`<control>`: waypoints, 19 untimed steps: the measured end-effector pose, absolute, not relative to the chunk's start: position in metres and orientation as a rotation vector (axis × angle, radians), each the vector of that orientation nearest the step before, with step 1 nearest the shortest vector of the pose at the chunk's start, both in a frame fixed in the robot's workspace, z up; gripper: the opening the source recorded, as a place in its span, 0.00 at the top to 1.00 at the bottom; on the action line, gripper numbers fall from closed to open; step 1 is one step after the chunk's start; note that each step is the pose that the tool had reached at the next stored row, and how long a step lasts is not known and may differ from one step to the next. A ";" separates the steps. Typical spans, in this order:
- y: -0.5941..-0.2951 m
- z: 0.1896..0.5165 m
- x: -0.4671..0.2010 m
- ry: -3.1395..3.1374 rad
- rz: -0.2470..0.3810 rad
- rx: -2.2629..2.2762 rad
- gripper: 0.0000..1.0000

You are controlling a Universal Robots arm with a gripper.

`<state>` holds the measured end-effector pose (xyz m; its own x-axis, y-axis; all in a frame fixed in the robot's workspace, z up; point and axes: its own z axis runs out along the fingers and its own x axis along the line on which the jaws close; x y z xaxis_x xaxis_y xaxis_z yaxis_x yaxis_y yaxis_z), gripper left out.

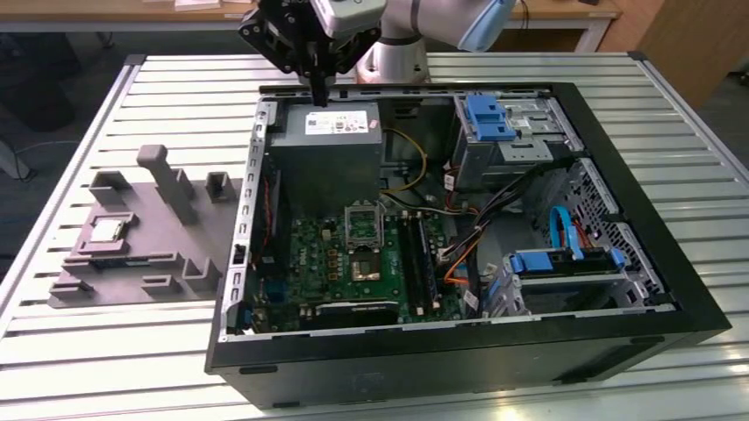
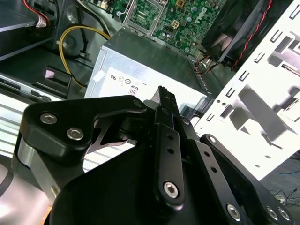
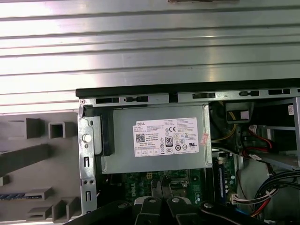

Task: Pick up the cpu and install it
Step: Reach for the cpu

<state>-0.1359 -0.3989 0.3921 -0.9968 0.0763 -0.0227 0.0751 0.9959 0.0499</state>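
The cpu (image 1: 108, 230), a small silver square chip, lies in a recess of the grey moulded tray (image 1: 140, 263) at the exterior view's left, beside the open computer case (image 1: 690, 307). My gripper (image 1: 317, 95) hangs over the case's back edge, just above the grey power supply (image 1: 333, 158), well away from the cpu. Its fingers are shut with nothing between them, as both wrist views show at the gripper (image 2: 166, 96) (image 3: 162, 187). The open socket (image 1: 363, 219) sits on the green motherboard (image 1: 310, 259) below the power supply.
The case stands on a slatted metal table (image 1: 175, 96). Inside are drive cages with blue latches (image 1: 488, 118), a yellow cable (image 2: 77, 33), bundled wires and a fan (image 2: 239, 28). The tray's upright blocks (image 1: 175, 180) rise beside the case's wall.
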 end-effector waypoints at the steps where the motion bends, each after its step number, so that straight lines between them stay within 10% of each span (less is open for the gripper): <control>1: -0.399 0.392 -0.136 3.114 0.076 0.118 0.89; 19: -0.399 0.392 -0.146 3.114 0.076 0.118 0.89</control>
<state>-0.1458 -0.3990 0.3921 -0.9968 0.0763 -0.0227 0.0751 0.9959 0.0499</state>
